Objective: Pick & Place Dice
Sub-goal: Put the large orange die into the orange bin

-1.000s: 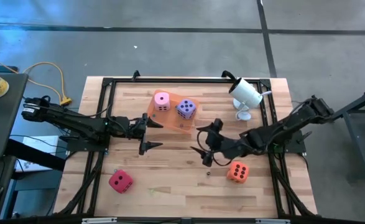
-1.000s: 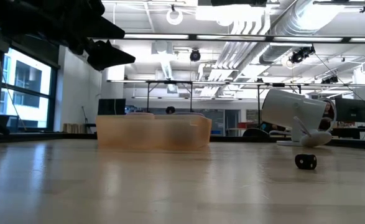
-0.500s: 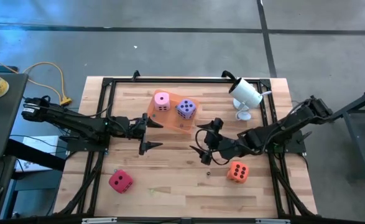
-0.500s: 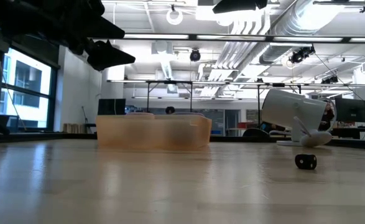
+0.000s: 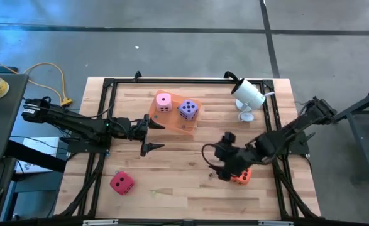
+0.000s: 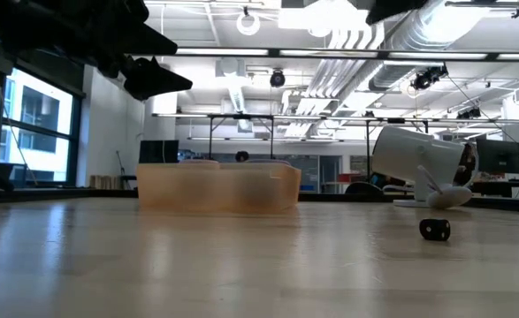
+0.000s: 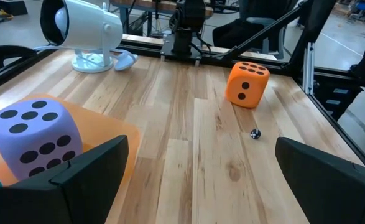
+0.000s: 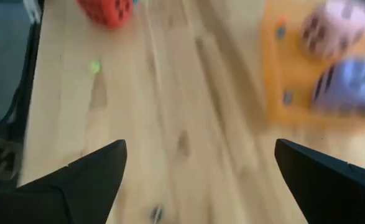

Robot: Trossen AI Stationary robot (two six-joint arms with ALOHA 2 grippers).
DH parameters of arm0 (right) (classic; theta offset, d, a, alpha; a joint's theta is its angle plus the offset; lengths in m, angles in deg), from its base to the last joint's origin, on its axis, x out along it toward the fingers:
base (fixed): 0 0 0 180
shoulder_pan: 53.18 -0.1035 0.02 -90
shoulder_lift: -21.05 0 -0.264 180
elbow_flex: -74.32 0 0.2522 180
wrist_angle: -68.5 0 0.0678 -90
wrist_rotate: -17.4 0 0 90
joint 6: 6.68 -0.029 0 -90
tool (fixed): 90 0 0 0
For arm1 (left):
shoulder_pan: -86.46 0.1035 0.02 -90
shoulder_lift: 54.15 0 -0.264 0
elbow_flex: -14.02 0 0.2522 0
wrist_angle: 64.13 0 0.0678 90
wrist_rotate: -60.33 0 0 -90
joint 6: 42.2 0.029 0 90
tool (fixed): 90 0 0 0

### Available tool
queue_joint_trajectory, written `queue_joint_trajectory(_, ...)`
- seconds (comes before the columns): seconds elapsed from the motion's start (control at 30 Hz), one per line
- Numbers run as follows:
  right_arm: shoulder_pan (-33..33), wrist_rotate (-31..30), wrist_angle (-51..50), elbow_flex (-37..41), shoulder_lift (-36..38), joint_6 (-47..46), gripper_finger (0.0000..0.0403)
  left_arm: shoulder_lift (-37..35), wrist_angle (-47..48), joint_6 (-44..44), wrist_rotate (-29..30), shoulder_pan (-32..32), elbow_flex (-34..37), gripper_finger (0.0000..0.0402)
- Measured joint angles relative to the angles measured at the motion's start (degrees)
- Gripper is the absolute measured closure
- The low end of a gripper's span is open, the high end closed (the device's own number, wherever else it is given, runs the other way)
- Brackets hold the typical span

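In the high view the pink die (image 5: 163,101) and the purple die (image 5: 187,110) sit on the flat orange tray (image 5: 171,120). The red die (image 5: 121,182) lies near the table's near left corner. The orange die (image 5: 241,176) rests on the wood at the near right, partly under my right arm. My right gripper (image 5: 214,164) hovers open just left of the orange die. My left gripper (image 5: 151,135) waits open beside the tray's left edge. The left wrist view shows the purple die (image 7: 30,137) close and the orange die (image 7: 247,84) farther off.
A white camera-like device (image 5: 247,95) stands at the far right of the table. A tiny black object (image 6: 434,230) lies on the wood near the orange die. A black frame (image 5: 109,85) borders the tabletop. Bare wood lies between the red die and the right gripper.
My right gripper has moved toward the table's near edge and slightly right, nearing the orange die, and its arm now covers part of that die. The dice and the tray have stayed in place.
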Motion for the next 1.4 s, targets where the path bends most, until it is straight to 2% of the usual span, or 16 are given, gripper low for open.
queue_joint_trajectory(0.27,-6.6,9.4,-18.8,-1.3,-0.5,-29.0,0.0005,0.0,0.0,0.0,0.0,0.0,0.0,0.0006)
queue_joint_trajectory(0.47,-11.3,10.9,-23.6,-1.3,-1.4,-39.7,0.0005,0.0,0.0,0.0,0.0,0.0,0.0,0.0006)
queue_joint_trajectory(0.63,-13.7,11.3,-24.4,0.2,-2.9,-41.7,0.0005,0.0,0.0,0.0,0.0,0.0,0.0,0.0006)
queue_joint_trajectory(0.83,-13.5,15.3,-25.2,2.8,-3.4,-45.6,0.0005,0.0,-0.4,0.0,0.0,0.0,0.0,0.0006)
queue_joint_trajectory(0.97,-12.6,15.4,-24.2,3.0,-3.4,-45.6,0.0005,0.0,-3.5,-1.6,0.0,0.0,0.0,0.0006)
queue_joint_trajectory(1.1,-12.2,18.1,-23.1,3.0,-3.5,-46.1,0.0005,0.0,-5.5,-0.5,0.0,0.0,0.0,0.0006)
queue_joint_trajectory(1.4,-11.2,20.0,-23.8,3.0,-5.7,-42.2,0.0005,0.0,-5.7,-0.5,0.0,0.0,0.0,0.0006)
